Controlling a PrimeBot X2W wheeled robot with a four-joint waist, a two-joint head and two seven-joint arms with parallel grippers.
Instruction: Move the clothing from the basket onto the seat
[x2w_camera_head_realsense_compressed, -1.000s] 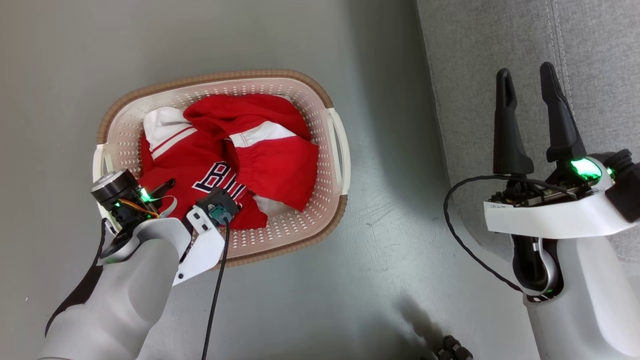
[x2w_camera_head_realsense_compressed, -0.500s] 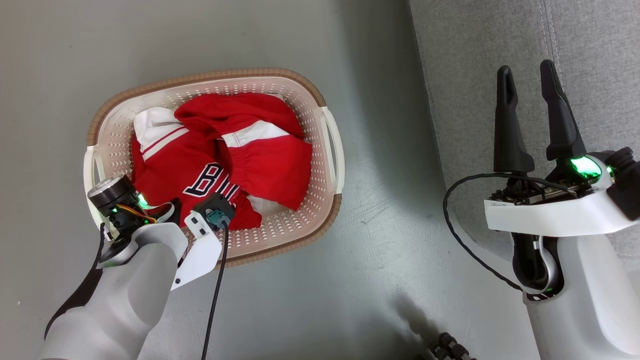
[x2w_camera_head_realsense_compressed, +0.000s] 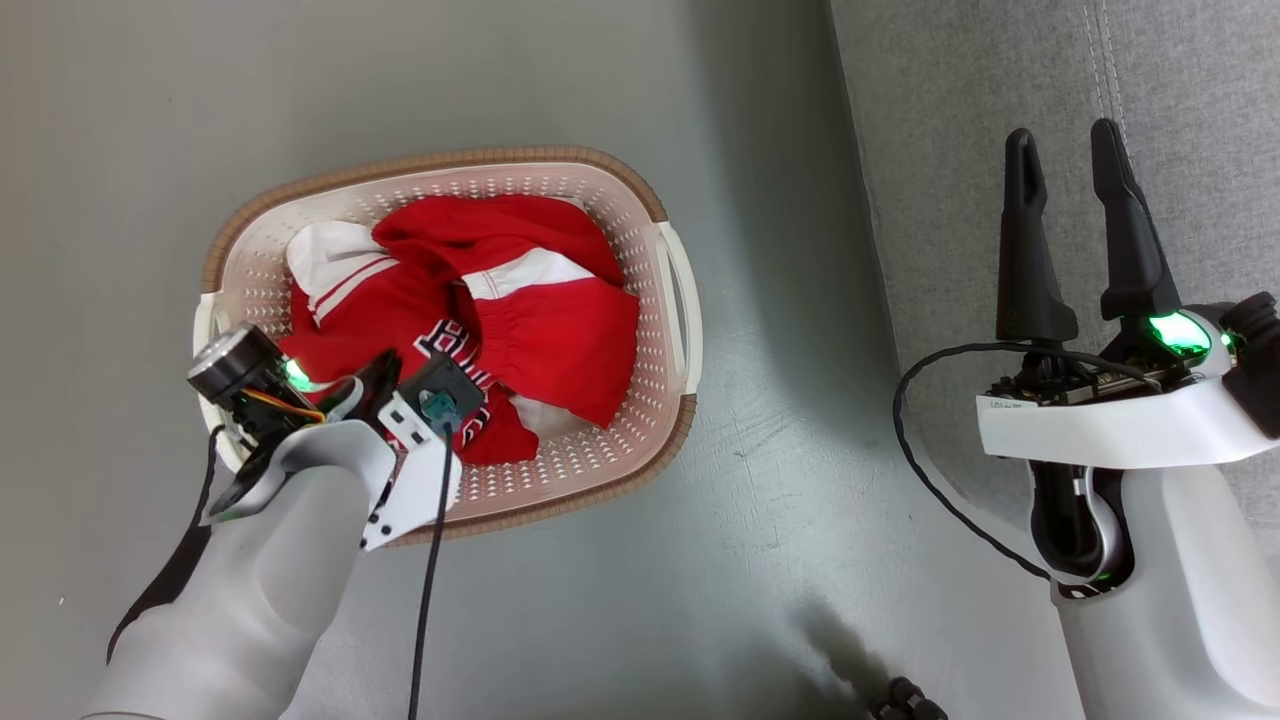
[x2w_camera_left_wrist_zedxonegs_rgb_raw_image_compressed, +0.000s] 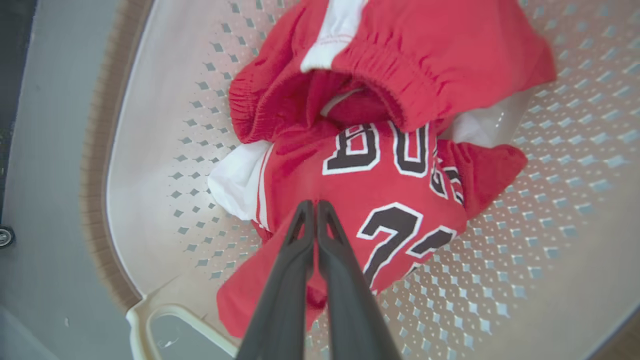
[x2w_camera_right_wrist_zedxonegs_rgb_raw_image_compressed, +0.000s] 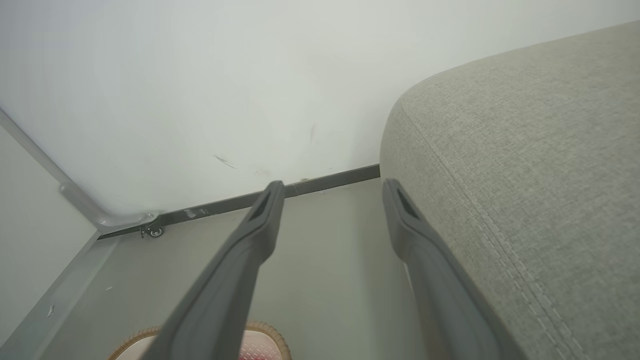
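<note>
Now that the left claw (x2w_camera_left_wrist_zedxonegs_rgb_raw_image_compressed: 315, 204), apart a second ago, is clamped on a fold of the jersey (x2w_camera_left_wrist_zedxonegs_rgb_raw_image_compressed: 395, 195), the clothing (x2w_camera_head_realsense_compressed: 540, 320) is gripped but still in the basket (x2w_camera_head_realsense_compressed: 450, 160); a lift toward the seat (x2w_camera_head_realsense_compressed: 1000, 100) is implied; the right claw (x2w_camera_head_realsense_compressed: 1062, 135) is held apart

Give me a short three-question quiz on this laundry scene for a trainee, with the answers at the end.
1. True or false: the right gripper is shut on a garment.
2. Where does the clothing lie? A) in the basket B) on the sofa C) on the floor
3. Which garment do the closed fingers of the left gripper pinch?
Key: 1 false, it is open and holds nothing. 2 A. 3 the numbered jersey.
</note>
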